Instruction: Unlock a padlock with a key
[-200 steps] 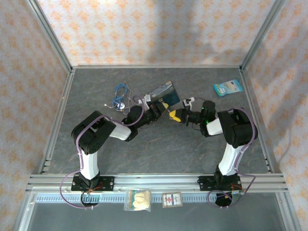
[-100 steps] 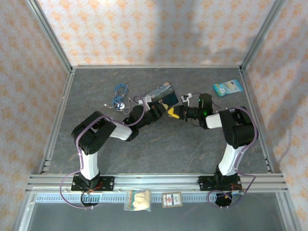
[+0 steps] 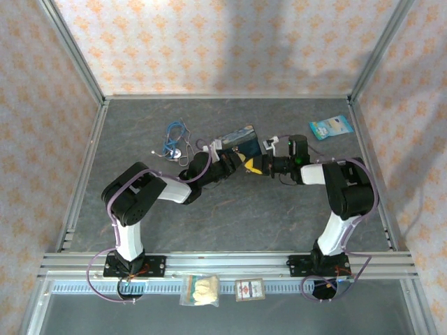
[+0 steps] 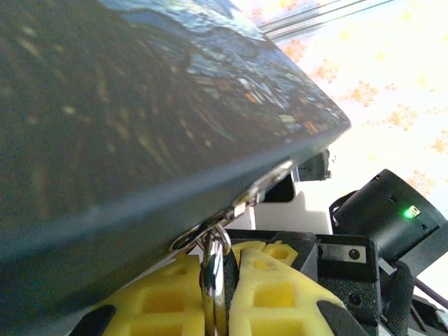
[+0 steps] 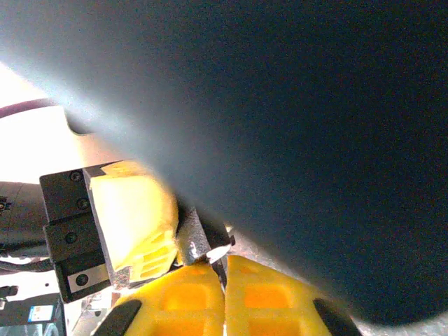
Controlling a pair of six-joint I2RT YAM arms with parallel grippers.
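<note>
The padlock (image 5: 198, 241) is being held at the near edge of the painted blue box (image 3: 237, 134). That puts it about midway between the left and right edges of the worktop (image 3: 244, 216) and somewhat toward its far edge. The left gripper (image 4: 218, 290) is being squeezed tight on a thin silver piece, judged to be the padlock's shackle, which is running up to a small loop at the box's edge. The right gripper (image 5: 224, 280) is likewise being pressed closed. A pale sliver, judged to be the key (image 5: 215, 253), is being pinched at its tips, right against the padlock's dark body.

Both items are being judged light, rigid and smooth. They are therefore likely to be twisting or slipping between the soft yellow pads. The key is best being gripped flat across its wide head, with the blade left free. The padlock is better being steadied by its body than by the thin shackle, since the body may be swinging.
</note>
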